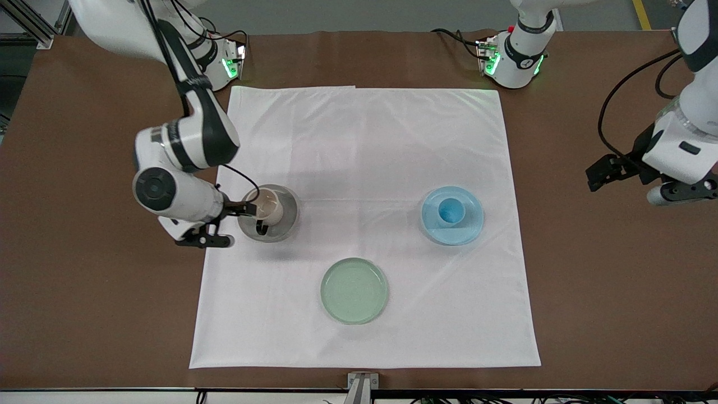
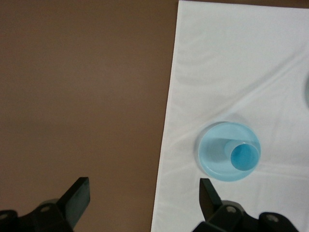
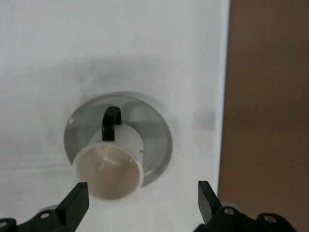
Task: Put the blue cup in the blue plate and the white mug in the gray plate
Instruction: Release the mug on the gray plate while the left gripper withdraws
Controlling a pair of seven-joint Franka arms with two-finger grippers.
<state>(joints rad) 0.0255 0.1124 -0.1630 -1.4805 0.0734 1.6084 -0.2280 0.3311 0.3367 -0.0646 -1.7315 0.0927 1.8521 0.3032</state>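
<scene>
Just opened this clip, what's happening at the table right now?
Both placements look done. The white mug stands in the gray plate, with the right pincer open beside it, apparently after letting go. The blue cup sits in the blue plate toward the left arm's end of the white cloth. The left pincer waits open over bare table. A pale green plate, nearest the front camera, holds nothing.

Left gripper (image 1: 596, 175) partly cut by the front view's edge, fingertips not separable there. Right gripper (image 1: 247, 216) fingertips merge with white mug (image 1: 267, 206) in front view. Gray plate (image 3: 155, 140) partly covered by the mug. Both wrist views crop finger bases.
</scene>
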